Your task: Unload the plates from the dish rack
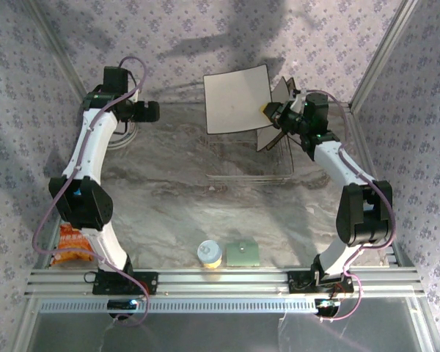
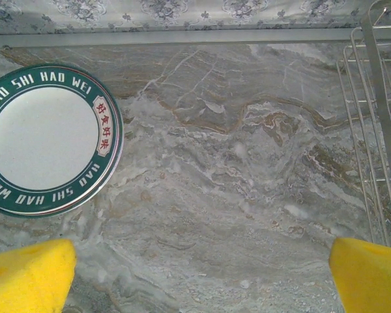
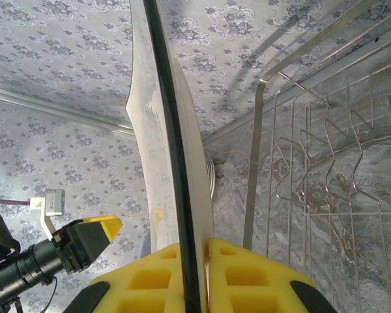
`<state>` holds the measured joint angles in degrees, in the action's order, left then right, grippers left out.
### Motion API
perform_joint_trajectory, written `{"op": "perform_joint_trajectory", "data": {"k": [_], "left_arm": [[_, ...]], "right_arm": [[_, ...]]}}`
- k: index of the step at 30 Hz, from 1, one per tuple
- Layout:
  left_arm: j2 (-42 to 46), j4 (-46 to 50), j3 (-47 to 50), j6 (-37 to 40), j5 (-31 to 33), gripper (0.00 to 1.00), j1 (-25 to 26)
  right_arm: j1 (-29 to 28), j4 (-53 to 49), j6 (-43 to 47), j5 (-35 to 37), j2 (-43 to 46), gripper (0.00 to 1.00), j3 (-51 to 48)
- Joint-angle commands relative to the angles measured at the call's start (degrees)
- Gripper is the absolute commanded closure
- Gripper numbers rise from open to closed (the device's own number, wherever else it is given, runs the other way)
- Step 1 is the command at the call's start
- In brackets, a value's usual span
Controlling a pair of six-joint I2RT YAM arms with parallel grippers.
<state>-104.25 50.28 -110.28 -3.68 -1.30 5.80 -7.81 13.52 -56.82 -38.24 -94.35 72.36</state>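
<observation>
Right gripper [image 3: 195, 261] gripping square cream plate [image 1: 235, 99] clear of silver wire dish rack [image 1: 249, 158] | left gripper [image 2: 199, 274] gaping, empty | teal-rimmed round plate [image 2: 42, 140] lying unloaded

A square cream plate [image 1: 236, 99] hangs tilted at upper centre, raised above the wire dish rack [image 1: 249, 155]. A round white plate [image 2: 49, 140], teal lettered rim, lies flat on the bench [image 2: 234, 195], upper left.

Three square plates [image 1: 237, 99], one round plate [image 2: 49, 140] – one dish rack [image 1: 248, 160]
</observation>
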Motion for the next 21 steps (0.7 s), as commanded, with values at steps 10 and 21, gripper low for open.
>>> {"op": "perform_joint_trajectory", "data": {"k": [10, 21], "left_arm": [[6.36, -32.20, 15.98, -12.99, -41.90, 0.01, -1.69], [-1.72, -60.78, 21.25, -38.40, -58.11, 0.01, -0.88]], "right_arm": [[-1.93, 10.39, -2.22, -2.80, -0.27, 1.00, 4.33], [-6.08, 9.97, -2.07, -3.24, -3.33, 1.00, 9.72]]}}
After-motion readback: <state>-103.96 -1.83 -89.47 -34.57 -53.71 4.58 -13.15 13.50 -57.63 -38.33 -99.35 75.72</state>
